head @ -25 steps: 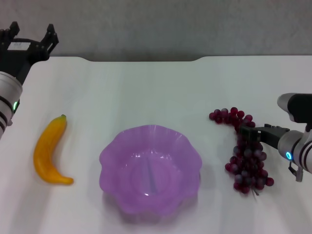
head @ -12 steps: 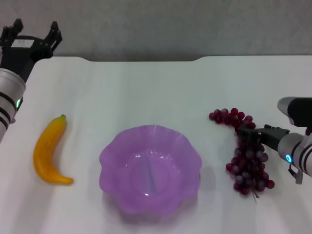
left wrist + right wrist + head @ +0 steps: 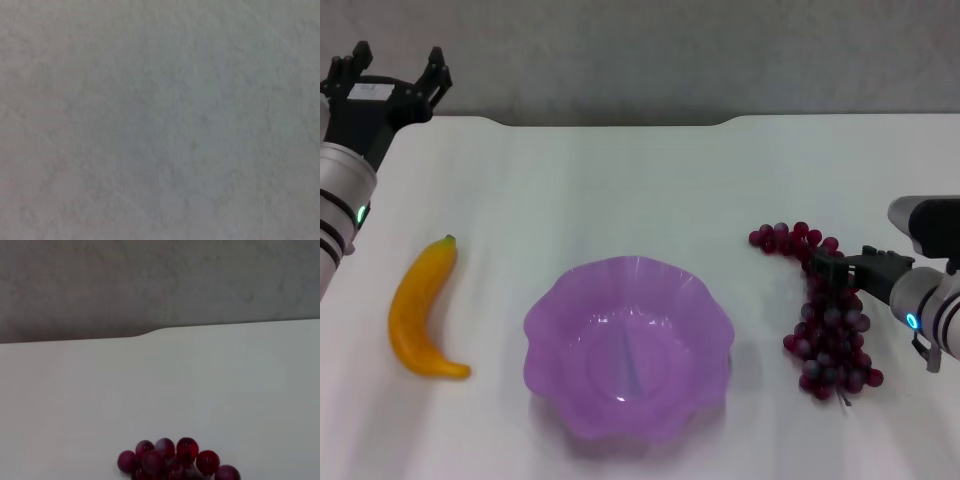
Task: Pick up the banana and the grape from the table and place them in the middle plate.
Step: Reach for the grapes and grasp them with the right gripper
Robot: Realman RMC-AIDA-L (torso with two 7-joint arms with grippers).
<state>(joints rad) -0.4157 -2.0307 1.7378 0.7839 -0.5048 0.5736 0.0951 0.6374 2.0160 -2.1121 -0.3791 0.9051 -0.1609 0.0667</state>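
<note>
**Grip on the grapes unclear, banana untouched: 2 ways this could slip**

The right gripper (image 3: 828, 268) sits low at the right side of the table (image 3: 620, 180), its dark fingertips in among the upper part of the grape (image 3: 825, 320) bunch. Whether the fingers have actually closed on the fruit I cannot tell; the bunch lies flat on the table, trailing toward the near edge. The plate (image 3: 628, 345) is empty, just left of the bunch, and the banana (image 3: 420, 310) lies well left of the plate, on the table.

The main risk, as I judge it, is a poor hold. A bunch is loose and lumpy, so a pinch on only 1 or 2 berries could pull them off the stem or let the rest swing and drop short of the plate. A low carry could also knock the wavy rim and shove the light plate.

The left gripper (image 3: 390, 85) hangs spread open at the far left corner, well away from the banana, grasping nothing.
</note>
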